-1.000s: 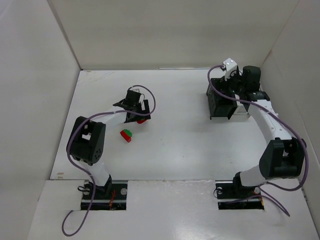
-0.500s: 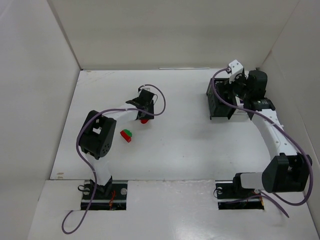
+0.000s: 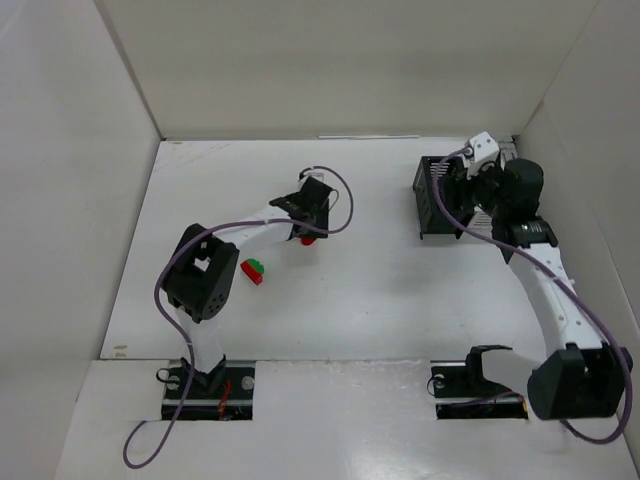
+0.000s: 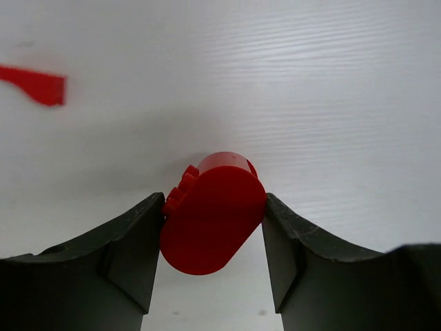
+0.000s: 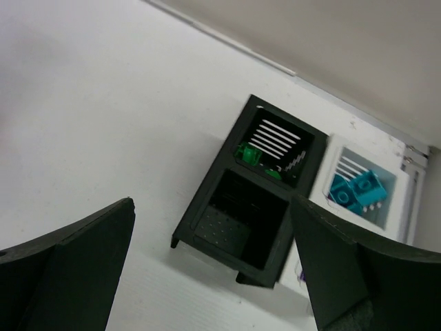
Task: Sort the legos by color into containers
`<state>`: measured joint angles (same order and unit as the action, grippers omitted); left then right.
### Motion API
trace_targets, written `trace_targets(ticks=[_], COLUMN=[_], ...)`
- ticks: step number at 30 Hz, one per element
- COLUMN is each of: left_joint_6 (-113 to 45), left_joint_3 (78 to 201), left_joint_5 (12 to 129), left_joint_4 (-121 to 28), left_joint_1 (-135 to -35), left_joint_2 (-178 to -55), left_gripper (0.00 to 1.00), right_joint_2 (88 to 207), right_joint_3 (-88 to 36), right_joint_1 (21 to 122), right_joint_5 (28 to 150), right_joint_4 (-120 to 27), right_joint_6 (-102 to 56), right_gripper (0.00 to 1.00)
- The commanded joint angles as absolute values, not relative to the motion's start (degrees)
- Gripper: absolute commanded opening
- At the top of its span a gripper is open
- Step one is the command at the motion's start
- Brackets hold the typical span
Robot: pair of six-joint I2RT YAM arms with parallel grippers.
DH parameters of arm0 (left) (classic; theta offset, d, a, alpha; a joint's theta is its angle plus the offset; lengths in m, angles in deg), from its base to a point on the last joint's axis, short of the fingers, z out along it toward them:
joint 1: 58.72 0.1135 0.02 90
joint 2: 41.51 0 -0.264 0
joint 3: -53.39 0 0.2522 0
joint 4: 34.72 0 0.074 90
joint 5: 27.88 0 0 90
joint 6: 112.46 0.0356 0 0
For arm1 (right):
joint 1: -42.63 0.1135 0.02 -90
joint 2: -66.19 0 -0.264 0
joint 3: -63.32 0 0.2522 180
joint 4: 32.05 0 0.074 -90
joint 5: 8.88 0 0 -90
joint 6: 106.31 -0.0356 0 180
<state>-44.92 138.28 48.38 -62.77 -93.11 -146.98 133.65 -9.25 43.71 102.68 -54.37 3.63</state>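
Two arms show in the top view. L arm reaches over the mid table, and the left gripper sits right at a red lego, but the top cam can't show the grip itself. L wrist cam does: both fingers pinch the sides of that red lego, rounded end toward cam, studs at its upper left. Can't tell if it touches the surface. Same view has a blurred red sliver at the upper left edge; can't tell what piece. Only the top cam shows a red+green lego pair lying near the L arm's elbow, apart from the gripper.

R arm stretches to the far right corner, with the right gripper over the containers. The arm hides part of them there and the contents are unreadable. R wrist cam looks down on them, its fingers spread wide. It shows two joined black bins with green legos in the farther one, and teal legos in the white bin beside it.
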Motion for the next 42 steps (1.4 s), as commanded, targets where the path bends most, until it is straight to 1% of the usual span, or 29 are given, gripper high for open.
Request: trace_targets(ticks=[1, 4, 5, 7, 8, 10, 11, 12, 13, 15, 16, 17, 20, 27, 32, 35, 36, 39, 40, 42], left_joint_6=[-43.8, -42.0, -41.1, -39.8, -39.8, -39.2, -39.2, -38.7, -38.7, -38.7, -39.2, -39.9, -42.0, -45.0, -46.8, -47.4, -47.4, -47.9, -47.9, -47.3], left_joint_3=[147.8, 154.0, 158.9, 165.0, 171.9, 179.0, 182.1, 188.6, 191.8, 200.5, 202.2, 203.2, 202.1, 204.5, 204.5, 204.0, 204.0, 204.0, 204.0, 204.0], left_joint_5=[51.0, 52.8, 52.8, 54.5, 55.3, 58.5, 59.6, 60.2, 62.5, 64.8, 65.9, 67.9, 67.9, 68.7, 69.3, 68.3, 68.3, 67.7, 67.7, 67.1], left_joint_4=[-61.8, -59.2, -58.6, -58.6, -59.6, -61.0, -61.0, -61.5, -61.5, -62.1, -62.1, -61.2, -55.1, -48.8, -46.8, -45.7, -45.1, -44.4, -43.8, -43.8], left_joint_1=[-99.3, -104.3, -105.4, -107.6, -107.6, -108.5, -109.1, -109.9, -109.9, -110.6, -111.1, -111.1, -111.1, -111.1, -111.1, -111.1, -111.1, -111.1, -111.1, -111.1], left_joint_2=[-141.0, -142.3, -143.4, -148.5, -150.6, -157.2, -159.4, -161.6, -166.1, -170.0, -171.6, -173.4, -174.0, -179.2, -180.4, -180.4, -180.4, -180.9, -180.9, -180.9], left_gripper=[0.13, 0.13, 0.14, 0.14, 0.14, 0.14, 0.18, 0.2, 0.21, 0.23, 0.25, 0.26, 0.3, 0.28, 0.28, 0.33, 0.33, 0.39, 0.46, 0.56], right_joint_2=[124.1, 118.2, 114.4, 110.9, 107.7, 105.0, 103.8, 101.8, 101.0, 99.2, 99.1, 98.5, 98.0, 97.5, 97.5, 97.5, 98.0, 98.0, 98.5, 98.5], right_joint_3=[-6.0, -2.7, -1.2, -0.5, -0.5, -1.2, -1.2, -1.9, -1.9, -1.9, -1.9, -1.9, -1.9, -1.9, -1.3, -1.3, -1.3, -1.3, -1.3, -1.3], right_joint_1=[43.2, 42.6, 42.6, 42.6, 42.6, 42.1, 42.1, 42.1, 42.1, 42.1, 42.1, 42.1, 42.1, 42.1, 42.1, 42.1, 42.1, 42.1, 42.1, 42.1], right_joint_5=[93.2, 85.8, 84.0, 77.4, 74.6, 70.2, 70.1, 69.6, 69.6, 69.0, 68.2, 66.6, 66.1, 65.6, 65.6, 66.1, 66.1, 66.7, 66.7, 66.7], right_joint_4=[-51.6, -52.5, -52.5, -57.3, -59.2, -61.5, -63.1, -63.1, -63.1, -63.6, -63.7, -64.2, -64.7, -64.7, -64.2, -64.2, -64.2, -63.7, -63.7, -63.7], right_joint_6=[-2.1, -5.1, -6.9, -9.2, -12.8, -12.8, -12.8, -12.8, -12.8, -12.8, -12.8, -12.8, -12.8, -12.8, -12.3, -12.3, -11.7, -11.7, -11.7, -11.7], right_gripper=[0.99, 0.99, 0.99, 0.99, 0.99, 0.99, 0.99, 0.99, 0.99, 0.99, 0.99, 0.99, 0.99, 0.99, 0.99, 0.99, 0.99, 0.99, 0.99, 0.99])
